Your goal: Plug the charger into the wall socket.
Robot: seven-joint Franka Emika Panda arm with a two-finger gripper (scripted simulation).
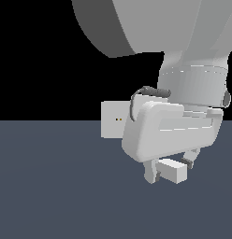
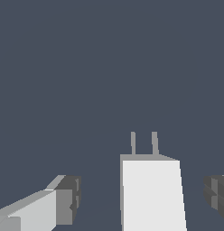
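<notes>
The charger (image 2: 152, 194), its 2 thin prongs showing only in the wrist view, sits untouched between the wide-spread fingers (image 2: 64, 200) of the gripper (image 1: 171, 169), whose bulk hides part of the wall socket (image 1: 112, 120) behind.

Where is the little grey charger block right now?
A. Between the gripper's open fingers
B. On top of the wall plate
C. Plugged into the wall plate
A: the charger sits between the gripper's spread fingers with gaps either side; the wall socket stands apart.

Flat, even, shadowless, sharp render
</notes>
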